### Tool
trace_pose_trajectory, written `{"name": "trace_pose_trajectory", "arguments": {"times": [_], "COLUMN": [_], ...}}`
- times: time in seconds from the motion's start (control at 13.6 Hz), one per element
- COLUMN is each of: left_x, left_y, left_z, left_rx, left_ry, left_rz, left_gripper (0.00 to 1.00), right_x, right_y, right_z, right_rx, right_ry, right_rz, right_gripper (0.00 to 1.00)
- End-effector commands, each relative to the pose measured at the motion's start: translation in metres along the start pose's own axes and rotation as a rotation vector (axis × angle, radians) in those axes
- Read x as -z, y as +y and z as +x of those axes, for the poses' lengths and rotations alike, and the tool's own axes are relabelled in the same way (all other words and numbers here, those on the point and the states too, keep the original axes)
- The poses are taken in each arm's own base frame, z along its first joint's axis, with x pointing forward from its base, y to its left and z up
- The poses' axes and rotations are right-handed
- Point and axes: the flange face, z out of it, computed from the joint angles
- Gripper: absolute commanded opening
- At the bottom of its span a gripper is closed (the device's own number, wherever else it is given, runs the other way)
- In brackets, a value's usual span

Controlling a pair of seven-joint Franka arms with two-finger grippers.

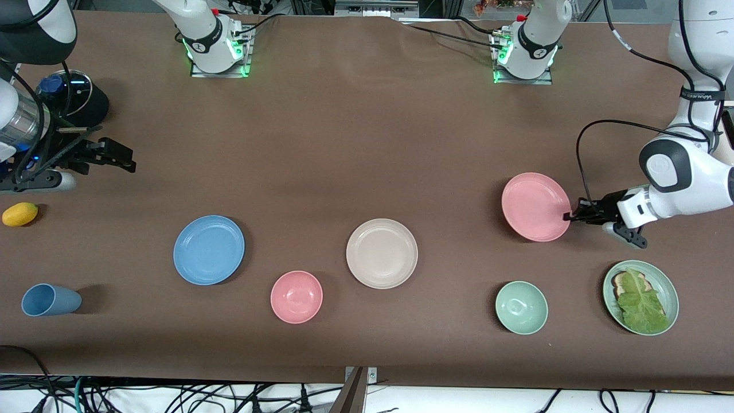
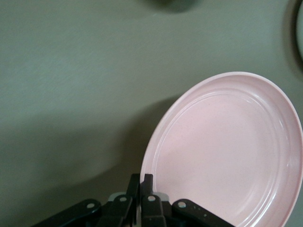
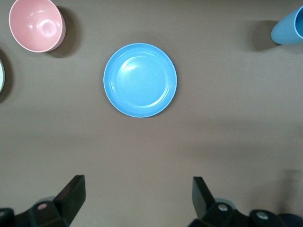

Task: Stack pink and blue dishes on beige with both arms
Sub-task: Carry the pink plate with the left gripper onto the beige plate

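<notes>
- Three flat plates matter here: the pink plate (image 1: 535,206) is pinched at its rim by the left gripper (image 1: 571,217), whose fingers are pressed together on the edge; in the left wrist view the plate (image 2: 227,151) tilts and casts a shadow, so it looks lifted off the table, probably ready to carry.
- The beige plate (image 1: 382,253) lies flat mid-table, toward the edge nearest the front camera, bare and seemingly the stacking base.
- The blue plate (image 1: 209,249) lies flat toward the right arm's end, well apart from the beige one.
- The right gripper (image 1: 109,156) hangs with fingers spread over bare table near that end's edge, apparently waiting; its wrist view shows the blue plate (image 3: 140,80) untouched.
- The brown table (image 1: 344,143) also carries a pink bowl (image 1: 296,296), green bowl (image 1: 521,307), blue cup (image 1: 50,300), lemon (image 1: 20,214) and a lettuce dish (image 1: 640,296).
</notes>
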Motion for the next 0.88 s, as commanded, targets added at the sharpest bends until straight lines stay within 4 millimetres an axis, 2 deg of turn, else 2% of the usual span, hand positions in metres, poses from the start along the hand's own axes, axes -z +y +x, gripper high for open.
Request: {"name": "trace_pose_trajectory", "arguments": {"times": [0.0, 0.22, 0.44, 0.59, 0.66, 0.74, 0.81], "left_x": [-0.007, -0.025, -0.047, -0.055, -0.067, -0.071, -0.084], "left_y": [0.058, 0.126, 0.191, 0.231, 0.249, 0.261, 0.27], "left_z": [0.034, 0.066, 0.09, 0.103, 0.103, 0.106, 0.108], "left_rx": [0.05, 0.134, 0.171, 0.231, 0.255, 0.27, 0.279], "left_ry": [-0.002, -0.023, -0.045, -0.054, -0.067, -0.047, -0.034], "left_rz": [-0.025, -0.016, 0.006, 0.052, 0.061, 0.068, 0.076], "left_gripper": [0.0, 0.0, 0.0, 0.0, 0.0, 0.0, 0.0], "right_x": [0.004, 0.004, 0.004, 0.004, 0.004, 0.004, 0.004], "right_y": [0.002, 0.002, 0.002, 0.01, 0.011, 0.011, 0.01], "right_z": [-0.001, -0.001, -0.001, -0.001, -0.001, -0.001, 0.0], "right_rx": [-0.006, -0.004, -0.003, -0.013, -0.016, -0.016, -0.015], "right_ry": [-0.003, -0.003, -0.003, -0.003, -0.003, -0.003, 0.0], "right_rz": [0.019, 0.019, 0.019, 0.019, 0.02, 0.019, 0.019], "right_gripper": [1.0, 1.0, 1.0, 1.0, 1.0, 1.0, 1.0]}}
